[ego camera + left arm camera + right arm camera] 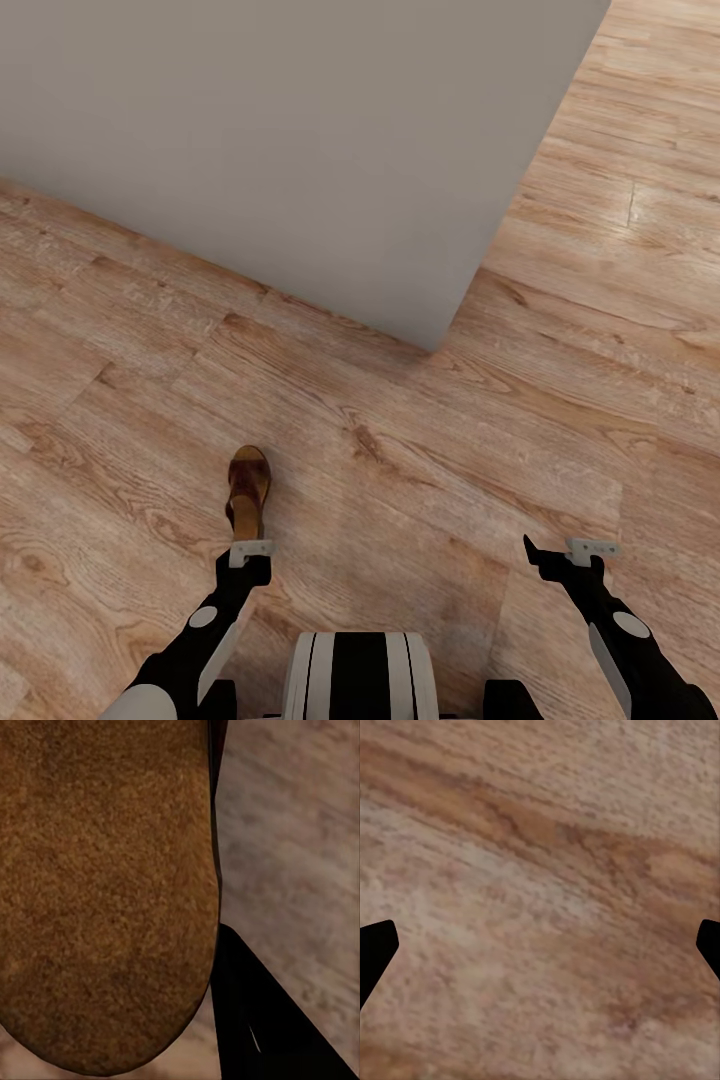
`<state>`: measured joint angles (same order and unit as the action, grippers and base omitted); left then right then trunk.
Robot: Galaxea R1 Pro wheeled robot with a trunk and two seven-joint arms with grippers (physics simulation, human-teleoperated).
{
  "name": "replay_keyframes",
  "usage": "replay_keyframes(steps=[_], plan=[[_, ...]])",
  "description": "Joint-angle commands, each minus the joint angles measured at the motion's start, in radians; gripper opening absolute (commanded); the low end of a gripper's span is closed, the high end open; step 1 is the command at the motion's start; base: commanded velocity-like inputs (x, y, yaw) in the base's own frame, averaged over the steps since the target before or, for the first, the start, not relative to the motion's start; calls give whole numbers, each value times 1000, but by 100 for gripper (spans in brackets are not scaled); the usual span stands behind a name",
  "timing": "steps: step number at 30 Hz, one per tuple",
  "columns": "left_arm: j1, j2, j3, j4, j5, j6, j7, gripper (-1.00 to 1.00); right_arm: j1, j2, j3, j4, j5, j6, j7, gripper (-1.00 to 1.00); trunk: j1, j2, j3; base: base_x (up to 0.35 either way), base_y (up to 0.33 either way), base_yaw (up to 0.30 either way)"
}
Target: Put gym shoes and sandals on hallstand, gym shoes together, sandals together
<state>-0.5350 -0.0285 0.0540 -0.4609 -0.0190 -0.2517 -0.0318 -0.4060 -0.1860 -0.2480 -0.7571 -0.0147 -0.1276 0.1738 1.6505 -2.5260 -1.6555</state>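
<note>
One sandal [248, 490] is seen in the head view, lying just ahead of the left gripper [250, 553], its long axis running straight away from the arm with the heel end nearest the wrist and the strapped toe end farthest. It is judged to be carried rather than resting on the floor [400, 480], though this cannot be settled from here. The right gripper [560, 555] is held well apart from the sandal, over bare planks, so the left arm is plainly the nearer one. A grey wall [300, 140] is seen ahead, its corner ending where the planks continue past it on the right; the rack is not met with at this moment, and the wall is what stands between the robot and the way straight ahead.

In the left wrist view, the tan footbed of the sandal [105, 892] is seen very close, with its rounded end toward the camera and one dark finger [262, 1027] lying right against its edge. The gripper is judged to be clamped on the sandal, the second finger being hidden behind it.

In the right wrist view, the two fingertips [375, 952] are seen at opposite edges, spread wide, with nothing between them but floor [540, 885]. The right gripper is thus empty and free for another shoe.
</note>
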Motion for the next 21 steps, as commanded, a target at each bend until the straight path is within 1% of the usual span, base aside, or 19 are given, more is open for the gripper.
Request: replay_keyframes(steps=[1, 4, 21], plan=[[0, -1, 6, 0, -6, -2, -4, -100, 0, 0, -4, 1, -2, -3, 8, 100, 0, 0, 0, 0, 0, 0], [0, -1, 6, -2, -6, -2, -4, -100, 0, 0, -4, 1, -1, -3, 8, 100, 0, 0, 0, 0, 0, 0], [0, -2, 3, -2, -7, -3, -4, -100, 0, 3, -2, 2, 0, -3, 8, 100, -8, 4, 65, 0, 0, 0]])
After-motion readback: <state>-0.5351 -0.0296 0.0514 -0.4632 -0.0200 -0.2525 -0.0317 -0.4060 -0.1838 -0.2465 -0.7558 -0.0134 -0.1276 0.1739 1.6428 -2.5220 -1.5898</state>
